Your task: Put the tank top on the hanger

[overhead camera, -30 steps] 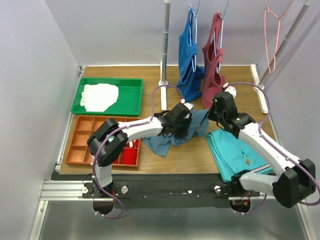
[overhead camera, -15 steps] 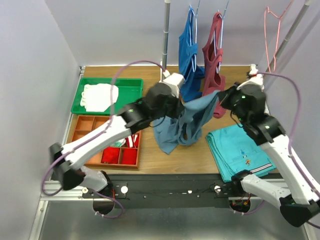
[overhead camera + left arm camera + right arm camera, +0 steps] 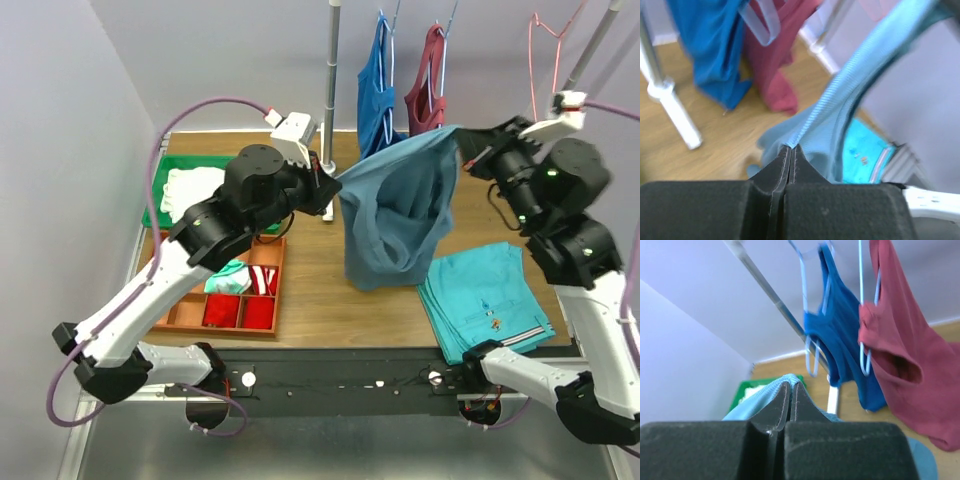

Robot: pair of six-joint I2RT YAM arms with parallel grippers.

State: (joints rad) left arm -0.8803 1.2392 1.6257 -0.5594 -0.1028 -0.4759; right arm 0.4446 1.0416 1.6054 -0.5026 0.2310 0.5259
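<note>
Tank top [image 3: 395,215] spans both grippers, left gripper [image 3: 330,188] and right gripper [image 3: 463,150] each clamped on its hem; hanger [image 3: 531,70] hangs just beyond the right gripper.

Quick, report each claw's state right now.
left claw: closed, pinching a hem of the tank top.
right claw: closed, pinching the tank top's other end.
</note>
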